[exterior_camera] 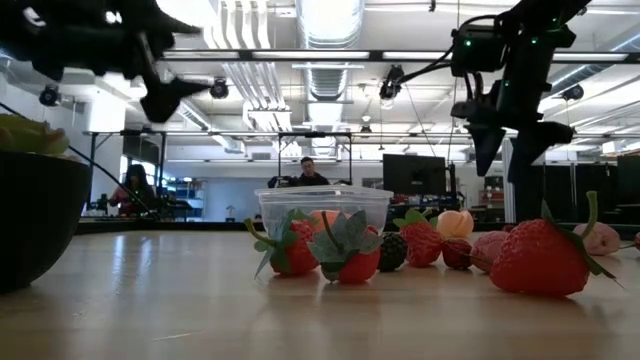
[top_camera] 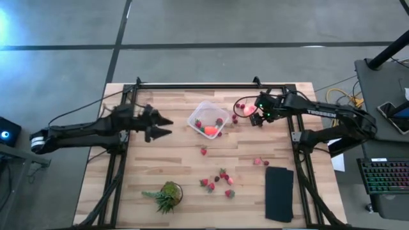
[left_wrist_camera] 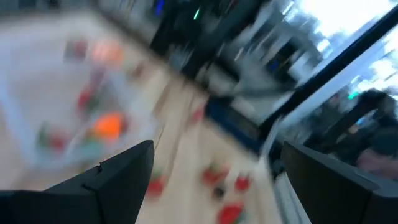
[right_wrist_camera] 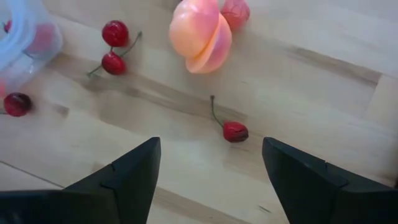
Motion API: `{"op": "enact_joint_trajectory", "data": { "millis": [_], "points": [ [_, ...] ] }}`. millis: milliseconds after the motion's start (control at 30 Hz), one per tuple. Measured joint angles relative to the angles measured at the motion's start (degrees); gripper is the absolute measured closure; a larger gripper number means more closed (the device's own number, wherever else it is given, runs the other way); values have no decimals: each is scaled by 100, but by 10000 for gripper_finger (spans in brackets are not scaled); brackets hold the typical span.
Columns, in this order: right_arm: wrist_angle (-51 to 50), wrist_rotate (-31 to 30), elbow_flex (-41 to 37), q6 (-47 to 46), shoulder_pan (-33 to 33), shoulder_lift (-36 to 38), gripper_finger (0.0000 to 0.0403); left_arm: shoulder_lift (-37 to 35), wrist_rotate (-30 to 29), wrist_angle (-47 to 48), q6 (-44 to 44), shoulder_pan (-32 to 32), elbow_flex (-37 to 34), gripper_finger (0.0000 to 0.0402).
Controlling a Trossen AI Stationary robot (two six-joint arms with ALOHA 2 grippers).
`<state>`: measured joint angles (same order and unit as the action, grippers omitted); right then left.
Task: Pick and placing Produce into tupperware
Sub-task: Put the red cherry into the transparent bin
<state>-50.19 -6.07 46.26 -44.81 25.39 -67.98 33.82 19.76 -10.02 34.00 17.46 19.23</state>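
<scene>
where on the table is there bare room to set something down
Bare wood lies along the left side between the left gripper and the plant, and in the near right corner beyond the black pad. It is crowded around the tupperware, the pink-orange fruit and the strawberry cluster.

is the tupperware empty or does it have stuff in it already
Not empty: the tupperware holds red strawberries and an orange carrot piece.
</scene>
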Motion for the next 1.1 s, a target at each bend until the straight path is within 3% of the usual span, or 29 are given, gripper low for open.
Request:
{"op": "enact_joint_trajectory", "data": {
  "millis": [233, 533, 767, 900, 1100],
  "points": [
    [4, -55, 13, 57, 0, -26, 132, -858, -226, 53, -55, -181, -25, 63],
    [-2, -103, 13, 124, 0, -31, 133, -1377, -69, 13, -747, -1525, 79, 63],
    [-1, -105, 13, 295, 2, -31, 133, -2076, -1344, 123, -1524, -2194, 120, 63],
    [4, -131, 13, 383, 2, -30, 133, -2089, -2003, 1070, -1487, -2206, -122, 63],
    [26, -149, 13, 432, 2, -31, 133, -1873, -2856, 447, -1537, -2195, -658, 63]
  ]
}}
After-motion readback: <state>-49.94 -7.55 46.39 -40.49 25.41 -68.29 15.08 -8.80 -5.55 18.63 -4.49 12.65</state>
